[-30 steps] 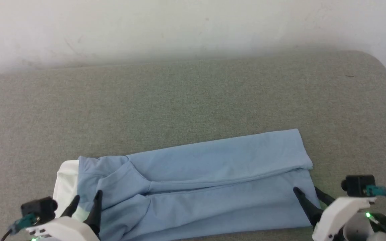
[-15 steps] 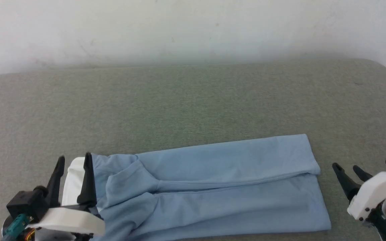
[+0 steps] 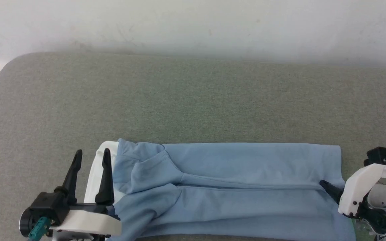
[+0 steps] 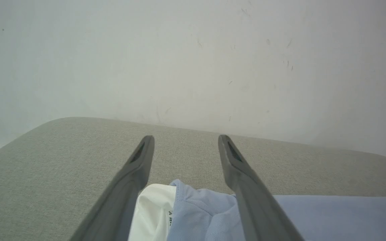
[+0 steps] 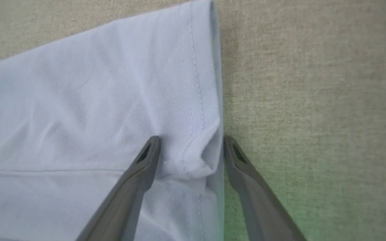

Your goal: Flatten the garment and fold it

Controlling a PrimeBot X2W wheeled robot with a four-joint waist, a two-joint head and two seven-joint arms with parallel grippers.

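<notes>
Subject: the garment [image 3: 226,187], a light blue shirt, lies on the grey-green padded surface [image 3: 193,100] as a long narrow band. Its two long sides are turned in to meet along a line down the middle. The sleeves are tucked in at the collar end, where some bunching and a slanted crease show. The rest of the band lies fairly flat.

The white collar [image 3: 95,174] juts out of the garment's left end. The hem forms its right end and is squarely cut.

Left gripper [image 3: 92,151]: stands at the garment's collar end with fingers pointing away from the robot, spread wide, holding nothing. In the wrist view the collar and blue shoulder cloth sit between the two fingers and below them. I judge this a raised position for waiting out of the way.

Right gripper [image 5: 191,139]: at the garment's hem end, on the line where the two turned-in sides meet. The fingers are fully parted, one over the cloth and one just off the hem edge, with a small pucker of hem between them. Nothing is pinched yet. The straddle suggests it is lined up to seize both layers at once.

Assessment: lengthwise folding appears done — the crosswise fold, hem toward collar or the reverse, looks to be what remains. Risk: a grip catching only the top layer would let the turned-in sides fall open.
</notes>
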